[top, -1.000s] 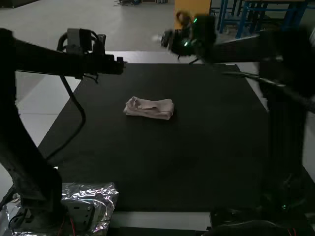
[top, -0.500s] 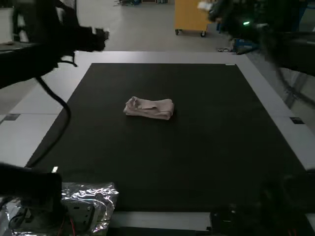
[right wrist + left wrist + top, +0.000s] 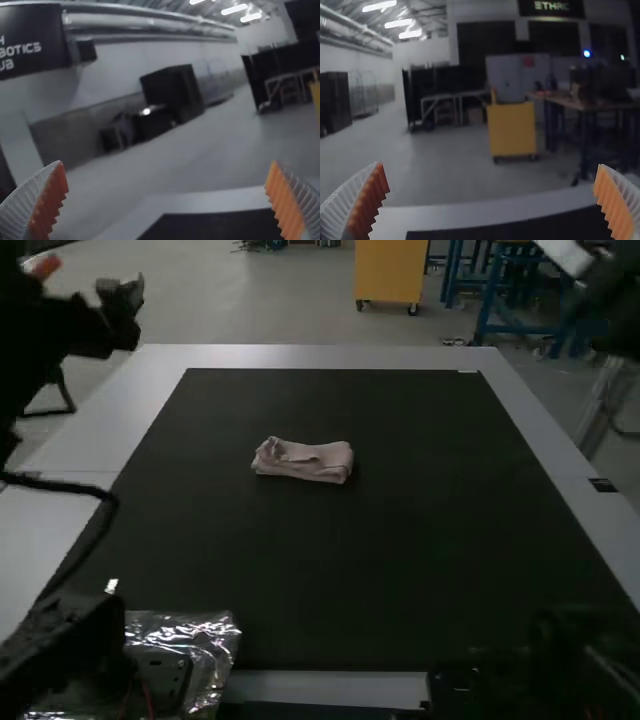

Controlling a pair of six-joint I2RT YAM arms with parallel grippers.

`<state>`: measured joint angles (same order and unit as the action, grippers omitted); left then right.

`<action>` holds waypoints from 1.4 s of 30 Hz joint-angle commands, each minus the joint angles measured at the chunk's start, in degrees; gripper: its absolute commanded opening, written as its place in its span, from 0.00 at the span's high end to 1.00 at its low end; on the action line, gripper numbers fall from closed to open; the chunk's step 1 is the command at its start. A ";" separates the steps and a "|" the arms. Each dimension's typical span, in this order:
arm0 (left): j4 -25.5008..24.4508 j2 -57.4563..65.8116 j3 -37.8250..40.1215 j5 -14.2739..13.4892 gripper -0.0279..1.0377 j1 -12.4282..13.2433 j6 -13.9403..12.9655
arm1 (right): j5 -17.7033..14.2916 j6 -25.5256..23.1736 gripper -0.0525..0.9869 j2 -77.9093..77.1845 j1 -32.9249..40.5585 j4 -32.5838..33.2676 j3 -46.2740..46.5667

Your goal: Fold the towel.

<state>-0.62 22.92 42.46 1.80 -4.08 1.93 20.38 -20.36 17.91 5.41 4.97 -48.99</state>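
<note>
pink towel (image 3: 303, 460) (neatly folded), flat

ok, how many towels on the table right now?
1: the towel, folded into a narrow bundle, on the dark mat, toward its far edge and slightly left of centre.

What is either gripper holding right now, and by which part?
Nothing: the left gripper and right gripper are open and empty; the towel lies folded on the mat.

Towel (image 3: 303, 460) pale pink; mat (image 3: 350, 570) black; table edge (image 3: 320, 357) pale grey; pads (image 3: 367, 202) orange.
</note>
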 commanded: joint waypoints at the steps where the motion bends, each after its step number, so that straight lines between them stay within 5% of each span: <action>1: -1.93 -7.36 -2.38 -1.28 0.07 0.56 -0.53 | -1.22 0.41 0.08 -5.96 -2.86 2.50 1.09; 7: -5.44 -21.33 -5.10 -2.15 0.07 0.65 -0.53 | -1.31 2.08 0.08 -15.19 -6.29 6.45 2.76; 12: -8.43 -22.92 -7.13 -4.79 0.07 0.65 -0.79 | -9.92 10.60 0.08 -17.91 -7.08 8.12 4.87; 17: 1.85 -22.92 -16.27 -4.62 0.07 0.65 -5.36 | -16.43 25.81 0.08 -17.82 -6.82 6.80 15.77; 18: 5.02 -22.92 -19.08 -4.53 0.07 0.47 -6.86 | -19.59 26.42 0.08 -17.82 -6.73 4.08 19.37; 21: 13.81 -22.92 -26.81 -2.77 0.07 0.12 -9.67 | -21.96 30.64 0.08 -17.82 -6.82 -9.28 30.18; 25: 15.65 -22.92 -34.63 -1.28 0.07 0.21 -8.97 | -22.32 34.25 0.08 -17.82 -6.82 -22.02 42.05; 29: 18.55 -22.92 -39.73 -2.07 0.07 0.47 -8.88 | -29.08 36.88 0.08 -17.82 -6.99 -25.98 49.17; 31: 17.94 -22.92 -42.19 -4.70 0.07 0.56 -9.23 | -30.14 36.27 0.08 -17.91 -7.08 -20.18 48.99; 35: 3.17 -22.92 -42.37 -6.73 0.07 0.38 -10.20 | -30.23 31.52 0.08 -17.91 -7.26 -11.65 48.99; 42: 1.85 -22.92 -42.46 -6.73 0.07 0.47 -8.88 | -26.27 31.96 0.07 -17.91 -7.17 -7.17 48.99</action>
<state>1.02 0.21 0.34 -3.97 -3.97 -7.25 -7.73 12.21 0.58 -1.04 -2.07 -0.36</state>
